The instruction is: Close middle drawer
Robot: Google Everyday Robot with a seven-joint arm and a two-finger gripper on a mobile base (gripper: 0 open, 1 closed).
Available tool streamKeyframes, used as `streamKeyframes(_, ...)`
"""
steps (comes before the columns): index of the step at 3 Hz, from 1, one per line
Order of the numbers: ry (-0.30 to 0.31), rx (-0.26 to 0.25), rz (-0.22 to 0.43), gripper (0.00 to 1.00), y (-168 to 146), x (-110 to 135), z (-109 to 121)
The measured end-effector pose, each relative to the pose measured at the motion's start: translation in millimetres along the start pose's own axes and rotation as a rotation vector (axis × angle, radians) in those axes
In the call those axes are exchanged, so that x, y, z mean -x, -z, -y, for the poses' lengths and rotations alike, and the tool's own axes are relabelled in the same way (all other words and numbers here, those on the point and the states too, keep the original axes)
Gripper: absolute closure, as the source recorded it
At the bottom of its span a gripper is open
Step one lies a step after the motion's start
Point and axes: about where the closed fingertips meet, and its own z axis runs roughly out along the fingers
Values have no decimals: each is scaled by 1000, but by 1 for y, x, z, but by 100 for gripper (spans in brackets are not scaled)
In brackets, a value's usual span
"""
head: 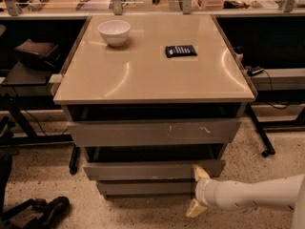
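Observation:
The middle drawer [147,170] is a wide, shallow grey drawer with a plain front, in the cabinet under the tan table top [143,80]. It stands out a little from the cabinet, with a dark gap showing above its front. My gripper [197,191] is at the drawer's right end, on a white arm that comes in from the lower right. It is open and holds nothing. Its upper finger [200,172] is against the drawer front and its lower finger [195,208] is down near the floor.
Above the middle drawer is a taller grey drawer front with pale scratches [157,133]; below it is a narrower plain front [143,188]. A white bowl [114,32] and a black flat object [180,50] lie on the table top. Black gear [45,209] lies on the floor at left.

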Motion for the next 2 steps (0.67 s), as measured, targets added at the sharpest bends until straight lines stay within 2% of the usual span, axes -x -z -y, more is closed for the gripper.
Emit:
streamKeyframes(1,22,-17,56,0,1,16,25)
streamKeyframes(2,11,-49,86,0,8,27,57)
